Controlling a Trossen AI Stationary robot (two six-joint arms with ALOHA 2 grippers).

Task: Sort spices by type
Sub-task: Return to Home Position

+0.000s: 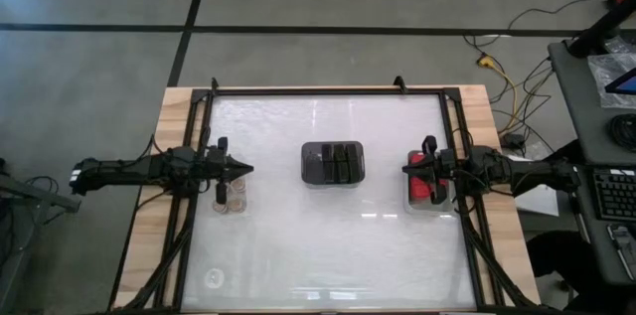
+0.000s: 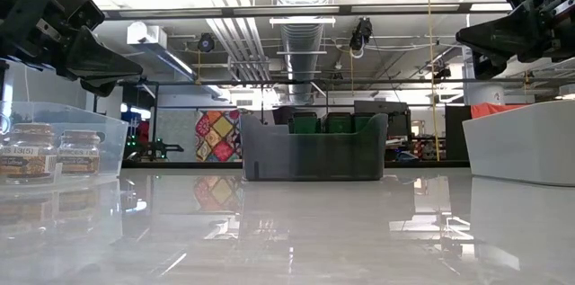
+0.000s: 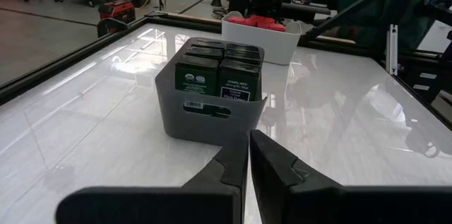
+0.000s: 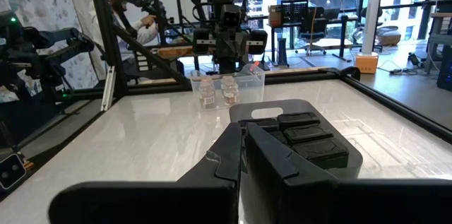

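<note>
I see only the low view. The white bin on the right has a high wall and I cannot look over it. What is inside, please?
Observer: The high view shows the red blocks in the white bin. The right gripper hangs over it, fingers shut.
Operator: And the grey bin in the middle, does it hold only one kind?
Observer: Yes. In the left wrist view only dark blocks stand in rows in the grey bin, with no red block and no jar among them. The left gripper is also shut, above the clear bin side.
</note>
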